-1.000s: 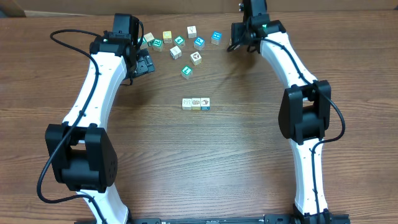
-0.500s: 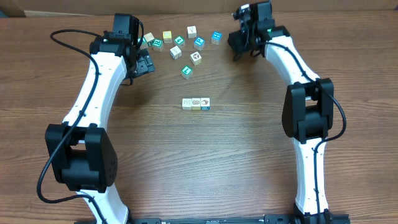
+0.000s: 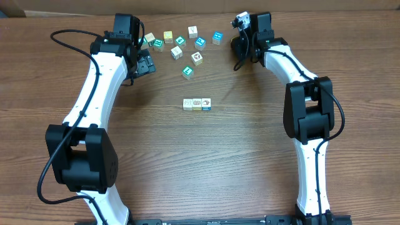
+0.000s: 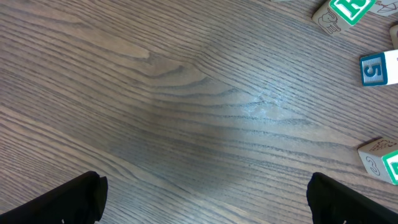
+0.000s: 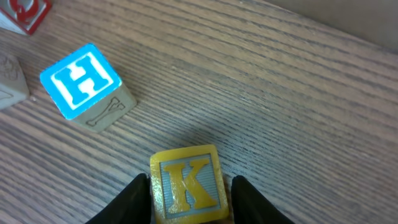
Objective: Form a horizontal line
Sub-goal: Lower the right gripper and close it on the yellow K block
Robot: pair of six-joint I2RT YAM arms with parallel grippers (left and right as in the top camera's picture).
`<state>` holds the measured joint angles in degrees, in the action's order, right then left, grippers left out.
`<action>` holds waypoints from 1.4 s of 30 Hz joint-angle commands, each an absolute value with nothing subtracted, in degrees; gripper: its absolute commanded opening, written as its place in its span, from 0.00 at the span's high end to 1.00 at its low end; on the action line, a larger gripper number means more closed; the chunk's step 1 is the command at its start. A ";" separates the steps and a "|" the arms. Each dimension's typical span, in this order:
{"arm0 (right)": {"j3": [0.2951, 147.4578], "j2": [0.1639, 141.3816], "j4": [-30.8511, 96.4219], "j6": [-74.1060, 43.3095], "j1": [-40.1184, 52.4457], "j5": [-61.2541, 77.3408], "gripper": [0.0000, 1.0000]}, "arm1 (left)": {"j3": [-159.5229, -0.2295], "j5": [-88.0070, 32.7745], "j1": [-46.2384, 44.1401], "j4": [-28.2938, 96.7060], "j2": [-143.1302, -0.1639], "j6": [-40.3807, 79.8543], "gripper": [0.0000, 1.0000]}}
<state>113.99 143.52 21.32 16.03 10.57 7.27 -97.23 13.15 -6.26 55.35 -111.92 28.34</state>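
Observation:
A row of three blocks lies side by side at mid-table. Several loose letter blocks are scattered at the back. My right gripper is to the right of the scatter and shut on a yellow K block, its fingers on either side of it. A blue H block lies on the wood just to its left, also in the overhead view. My left gripper is open and empty at the scatter's left edge, over bare wood in the left wrist view.
A green block, a blue 5 block and a third block lie to the right of my left gripper. A red-faced block lies beyond the H block. Cables trail from both arms.
My right wrist has turned and shifted slightly left and forward near the back right of the scatter. The left arm and the blocks on the table have not moved.

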 commanded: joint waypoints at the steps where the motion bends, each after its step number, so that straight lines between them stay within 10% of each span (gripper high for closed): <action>1: 113.62 141.34 21.19 9.61 10.74 7.62 0.64 | -98.59 13.89 -6.46 55.44 -112.66 28.29 0.00; 15: 113.65 137.34 32.29 2.81 12.23 2.98 0.65 | -98.59 13.91 -6.44 55.44 -112.66 28.29 0.00; 21: 113.62 137.16 29.56 3.46 11.94 -4.54 0.28 | -98.59 13.91 -6.44 55.44 -112.66 28.29 0.00; 42: 113.60 145.08 19.75 9.08 11.25 7.42 0.31 | -98.59 13.91 -6.39 55.44 -112.66 28.29 0.00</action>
